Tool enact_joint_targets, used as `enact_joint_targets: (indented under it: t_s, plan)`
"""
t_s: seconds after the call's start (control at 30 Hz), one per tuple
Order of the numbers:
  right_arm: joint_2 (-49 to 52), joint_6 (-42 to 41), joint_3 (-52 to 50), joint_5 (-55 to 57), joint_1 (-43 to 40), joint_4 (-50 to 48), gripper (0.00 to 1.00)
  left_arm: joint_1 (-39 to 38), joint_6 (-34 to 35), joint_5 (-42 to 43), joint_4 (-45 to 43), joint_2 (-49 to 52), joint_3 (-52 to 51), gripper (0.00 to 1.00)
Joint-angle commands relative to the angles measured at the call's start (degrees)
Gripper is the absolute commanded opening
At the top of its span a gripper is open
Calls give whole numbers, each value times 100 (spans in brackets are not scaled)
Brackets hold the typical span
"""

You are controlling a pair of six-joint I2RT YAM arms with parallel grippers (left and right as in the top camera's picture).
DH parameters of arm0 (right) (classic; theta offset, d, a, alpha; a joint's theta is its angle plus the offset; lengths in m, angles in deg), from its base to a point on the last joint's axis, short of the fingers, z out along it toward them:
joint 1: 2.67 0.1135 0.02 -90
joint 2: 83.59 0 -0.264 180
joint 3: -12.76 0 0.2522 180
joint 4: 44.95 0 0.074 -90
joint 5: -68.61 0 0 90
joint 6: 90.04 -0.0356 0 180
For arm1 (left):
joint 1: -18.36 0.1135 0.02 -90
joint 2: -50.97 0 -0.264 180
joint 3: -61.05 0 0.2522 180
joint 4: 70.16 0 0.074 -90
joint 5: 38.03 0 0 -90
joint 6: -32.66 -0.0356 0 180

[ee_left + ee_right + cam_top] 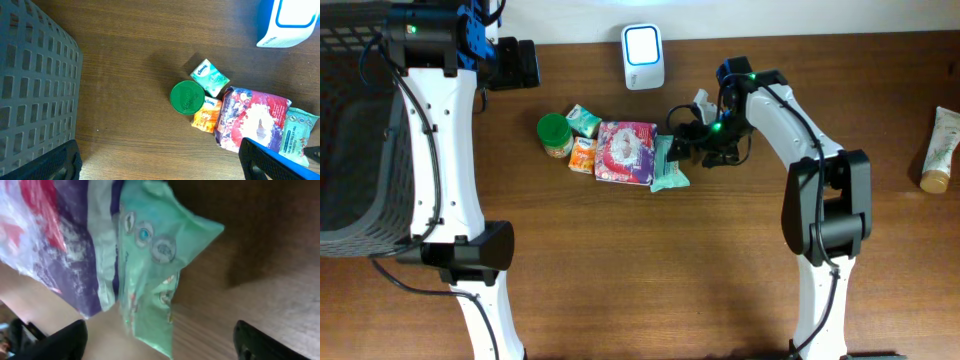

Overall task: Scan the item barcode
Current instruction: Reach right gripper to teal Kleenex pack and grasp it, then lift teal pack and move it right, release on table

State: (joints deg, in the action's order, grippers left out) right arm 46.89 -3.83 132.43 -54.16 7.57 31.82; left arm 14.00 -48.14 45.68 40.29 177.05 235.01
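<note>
The right claw, fingers spread wide and gripping nothing, hangs low over a teal packet lying flat on the wooden counter. The packet's near end sits between the fingertips and touches neither. The packet lies against a purple-and-red bag. Past the bag are an orange packet, a small tissue pack and a green-lidded jar, its lid on and its contents showing below the lid. A white scanner stands behind the cluster. The left claw, also wide open and empty, hovers beside a grey mesh basket. A tube lies far right.
</note>
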Motion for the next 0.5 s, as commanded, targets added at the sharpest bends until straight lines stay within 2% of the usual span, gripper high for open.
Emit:
enact_joint_targets:
  t_s: [0.0,0.07,0.2,0.23,0.3,0.33,0.37,0.43,0.47]
  plan:
    - [111,-85,-74,4,2,-205,82,39,-31,-46,2,-63,66,99]
    - [116,-662,-358,2,2,-660,75,42,-31,-46,2,-63,66,99]
    - [116,-874,-988,-422,66,-1462,74,55,-31,-46,2,-66,66,99]
    - [116,-876,-1060,-516,79,-1582,67,52,-31,-46,2,-63,66,99]
    - [116,-872,-1084,-538,101,-1657,36,42,-31,-46,2,-66,66,99]
    - [116,-826,-1084,-535,105,-1650,27,42,-31,-46,2,-63,66,99]
    - [116,-719,-1082,-535,103,-1633,20,42,-31,-46,2,-63,66,99]
    - [101,-717,-1062,-535,94,-1554,19,42,-31,-46,2,-66,66,99]
    - [57,-448,-964,-529,87,-1364,20,42,-31,-46,2,-66,66,99]
